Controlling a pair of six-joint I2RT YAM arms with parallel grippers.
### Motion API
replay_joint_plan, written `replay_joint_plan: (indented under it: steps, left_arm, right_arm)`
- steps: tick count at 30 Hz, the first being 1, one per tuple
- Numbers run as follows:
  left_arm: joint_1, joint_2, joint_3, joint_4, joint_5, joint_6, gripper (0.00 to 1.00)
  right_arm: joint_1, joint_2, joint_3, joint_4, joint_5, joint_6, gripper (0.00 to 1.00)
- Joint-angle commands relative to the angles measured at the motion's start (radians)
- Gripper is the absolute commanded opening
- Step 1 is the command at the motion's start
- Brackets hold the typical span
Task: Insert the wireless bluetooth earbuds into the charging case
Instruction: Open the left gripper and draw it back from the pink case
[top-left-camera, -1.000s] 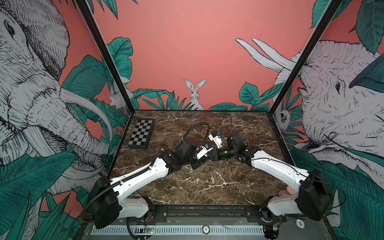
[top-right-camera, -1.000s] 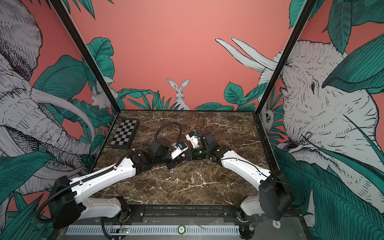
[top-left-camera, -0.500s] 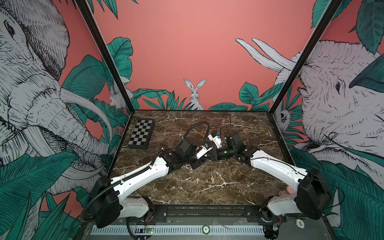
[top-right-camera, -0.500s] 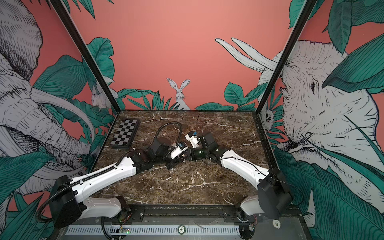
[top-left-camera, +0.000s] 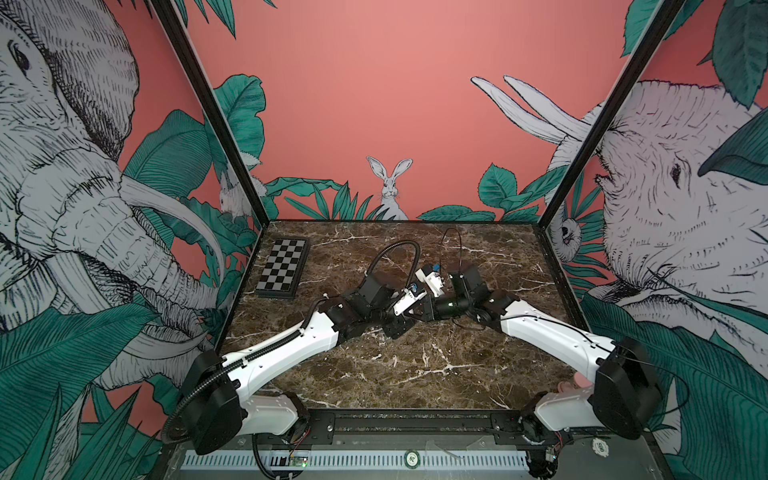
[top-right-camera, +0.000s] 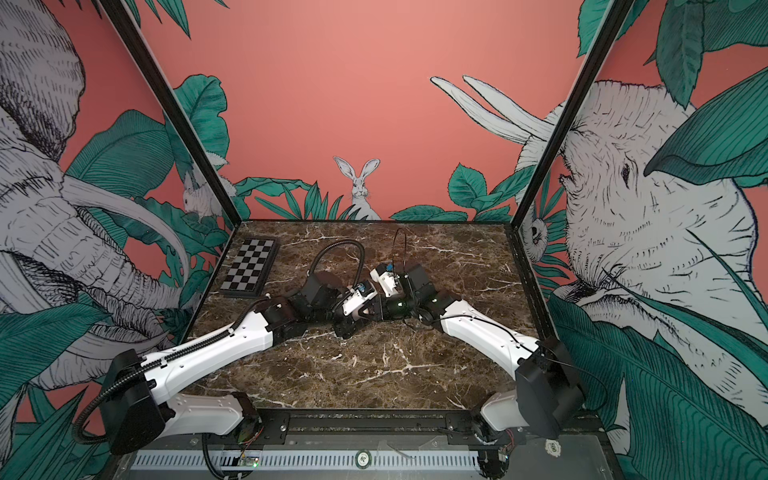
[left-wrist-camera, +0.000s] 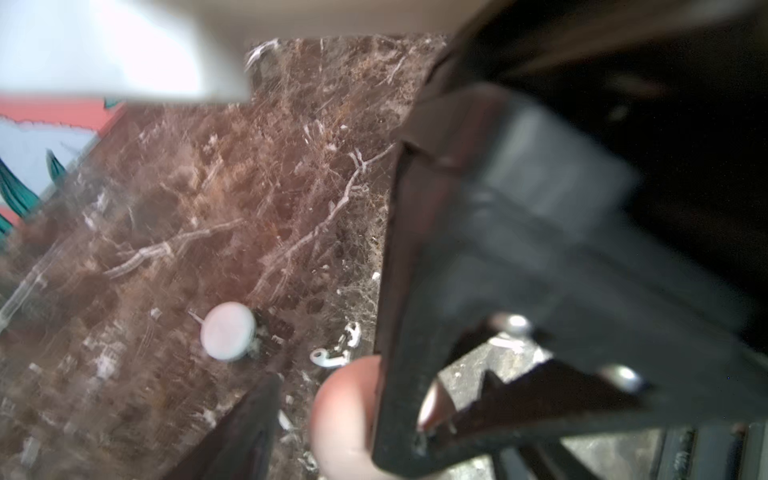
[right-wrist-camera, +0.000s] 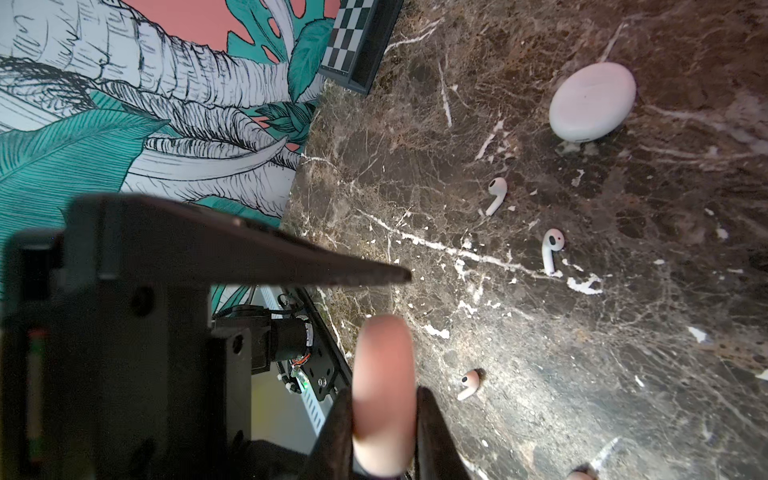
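Pink charging case (right-wrist-camera: 382, 357) sits clamped in our right gripper (right-wrist-camera: 384, 399); left gripper (top-left-camera: 409, 322) gapes empty beside it, so we should back it away straight.

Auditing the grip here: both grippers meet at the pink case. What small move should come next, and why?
Probably draw the left gripper straight back. Its jaws stand open, clear of the pink case, which the right gripper pinches, so it adds nothing there, while a pink earbud lies loose on the marble table.
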Motion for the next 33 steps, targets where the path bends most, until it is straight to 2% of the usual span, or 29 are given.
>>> replay_joint_plan:
  steps: [1,3,10,11,14,16,21,25,28,33]
  left_arm:
    - [-0.002,-0.047,0.035,0.012,0.039,-0.004,0.95]
    - [-0.001,-0.062,0.047,-0.015,0.049,-0.018,0.99]
    - [0.032,-0.195,0.078,-0.127,0.054,-0.14,0.99]
    - [0.065,-0.216,0.082,-0.152,0.085,-0.167,0.99]
    - [0.208,-0.271,0.05,-0.151,0.304,-0.249,0.99]
    - [0.259,-0.302,0.021,-0.126,0.393,-0.279,0.99]
    - [0.282,-0.31,-0.03,-0.044,0.567,-0.338,0.98]
    - [0.299,-0.254,-0.053,-0.005,0.687,-0.374,0.9]
    - [0.311,-0.226,-0.085,0.117,0.792,-0.445,0.85]
    - [0.317,-0.202,-0.082,0.169,0.855,-0.47,0.83]
  right_arm:
    - [0.002,-0.039,0.003,0.006,0.019,-0.009,0.0]
    - [-0.005,-0.046,0.012,-0.01,0.024,-0.02,0.0]
    - [-0.06,-0.082,0.043,-0.065,-0.011,-0.059,0.0]
    - [-0.064,-0.089,0.051,-0.077,-0.019,-0.076,0.0]
    - [-0.067,-0.12,0.074,-0.101,-0.05,-0.132,0.0]
    - [-0.067,-0.141,0.079,-0.099,-0.074,-0.156,0.0]
    - [-0.067,-0.176,0.095,-0.062,-0.176,-0.176,0.0]
    - [-0.067,-0.19,0.11,-0.067,-0.217,-0.193,0.0]
    - [-0.067,-0.203,0.107,-0.058,-0.225,-0.193,0.0]
    - [-0.065,-0.213,0.094,-0.042,-0.244,-0.188,0.0]
